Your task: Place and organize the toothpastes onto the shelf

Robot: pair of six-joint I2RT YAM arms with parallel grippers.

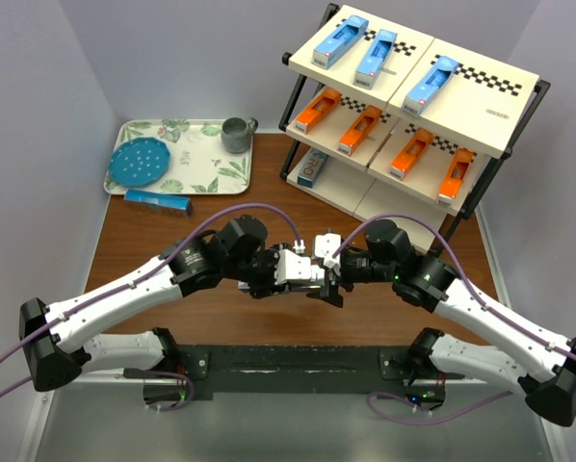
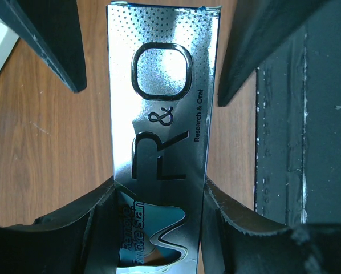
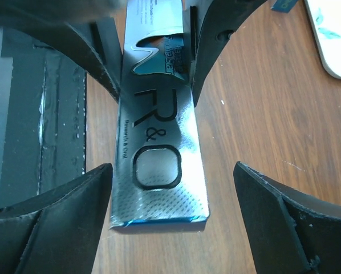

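1. Right, this is mid-handover: my left gripper [image 2: 159,185] is pinching the grey-and-teal toothpaste box [image 2: 159,114] by its teal end. The box hangs over the table [image 1: 134,236], between my two arms.
2. My right gripper [image 3: 171,170] is spread wide, one finger on each side of the box's free end. Neither one touches the cardboard.
3. The shelf [image 1: 481,106] stands at the far right. It holds three light blue boxes [image 1: 341,40] on the top board and four orange boxes [image 1: 317,111] on the middle. One teal-lettered box [image 1: 312,168] sits at the left end of the lowest board.
4. One blue box [image 1: 158,201] lies on the table just beside the leaf-patterned tray [image 1: 201,173], not yet shelved.
5. The step in hand, as I judge it, is passing this box to my right side, which is nearer the shelf.
6. Next, my right fingers need to close squarely on the long faces and grip firmly before my left lets go. Otherwise the box may twist or drop. After that it likely goes to the lowest board, beside its match.
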